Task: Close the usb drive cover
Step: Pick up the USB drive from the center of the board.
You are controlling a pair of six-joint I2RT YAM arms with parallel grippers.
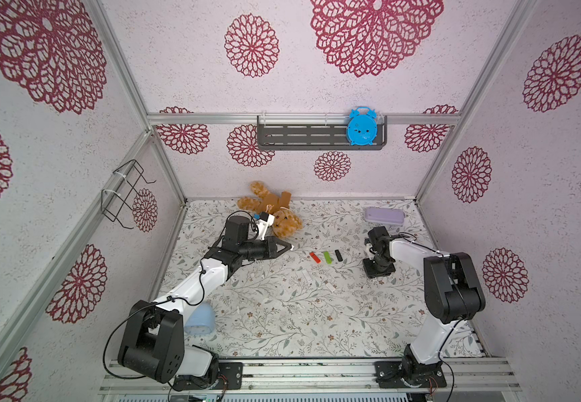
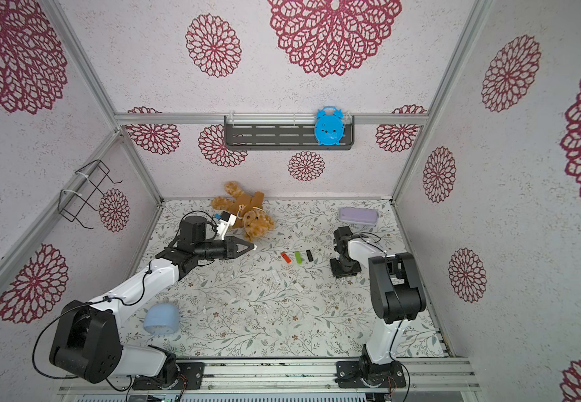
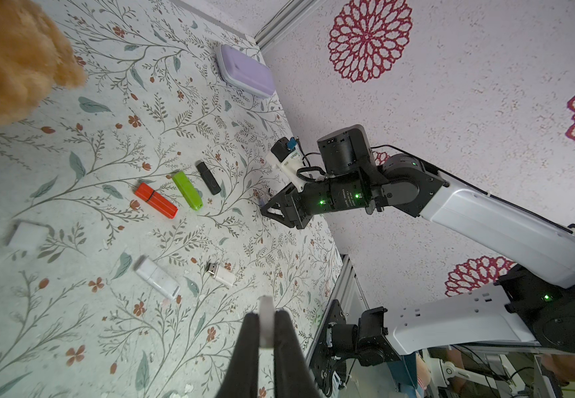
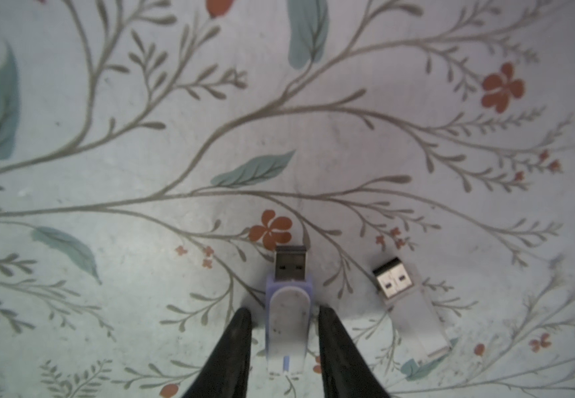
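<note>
Step in hand: taking hold of the drive [image 4: 289, 299], ahead of the closing itself. The drive lies flat on the bench [image 4: 141, 138], right of centre at mid-depth, right of the black stick [image 1: 338, 255]. Its plug is bare, and what looks like a white swivel cover lies back along the lilac body. The right pincer [image 4: 284, 312] points down over it with jaws apart, one on each side of the body. No firm contact is evident, so nothing is gripped. The left pincer [image 3: 267, 315] hangs above the bench left of centre, jaws together and clamped on a small white cap [image 3: 266, 322]. Judgement: the next move calls for the right jaws to close squarely on the body without skewing it, so that the plug can then be covered. Whether the cap fits this drive cannot be told. Obstructions: a clear drive [image 4: 410, 310], plug also bare, lies just beside the task drive without touching it, and a stray jaw could nudge it. A red stick [image 1: 314, 257] and a green stick [image 1: 327, 257] lie in a row with the black one. Nearer lie a capped white stick [image 3: 157, 279] and an uncapped white stick [image 3: 222, 274]. The bear [image 1: 275, 212] at the far edge and the case [image 1: 384, 215] at far right are well apart and no hindrance.
</note>
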